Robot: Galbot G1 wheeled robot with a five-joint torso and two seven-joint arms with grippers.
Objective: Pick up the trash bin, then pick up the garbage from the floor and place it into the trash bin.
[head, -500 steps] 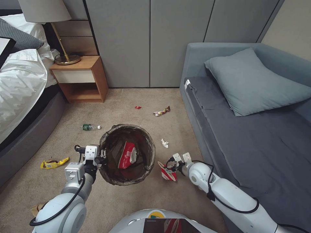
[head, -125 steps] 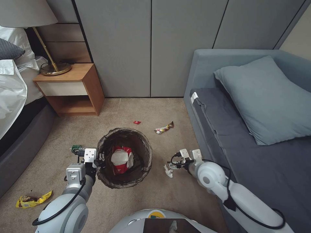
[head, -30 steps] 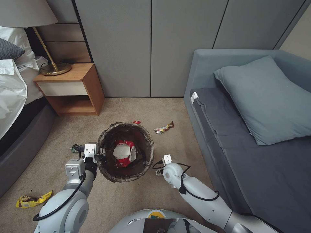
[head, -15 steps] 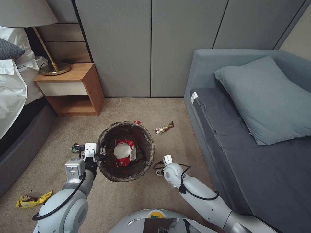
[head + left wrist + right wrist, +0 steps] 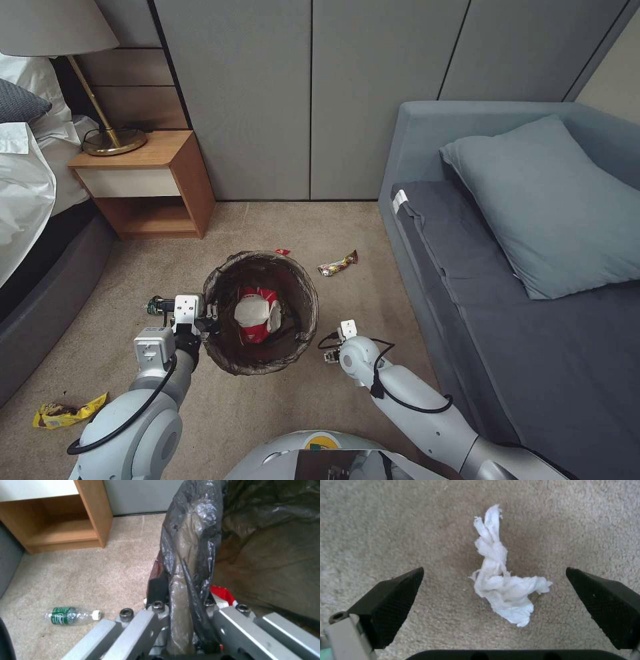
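My left gripper (image 5: 208,325) is shut on the near-left rim of the trash bin (image 5: 303,293), a round bin lined with a dark bag, and holds it over the carpet. In the left wrist view the bag-covered rim (image 5: 188,562) stands pinched in the left gripper (image 5: 185,620). A red-and-white packet (image 5: 255,315) lies inside. My right gripper (image 5: 331,351) points down at the floor just right of the bin. In the right wrist view the right gripper (image 5: 494,571) is open around a crumpled white tissue (image 5: 501,585) lying on the carpet.
More litter lies on the carpet: a green-labelled bottle (image 5: 71,615), a foil candy wrapper (image 5: 338,264), a small red wrapper (image 5: 283,252) and a yellow wrapper (image 5: 67,410). A wooden nightstand (image 5: 190,180) and a bed stand at left. A grey sofa (image 5: 427,253) stands close at right.
My right gripper has moved down toward the floor over the last second. The bin and the left arm have stayed put.
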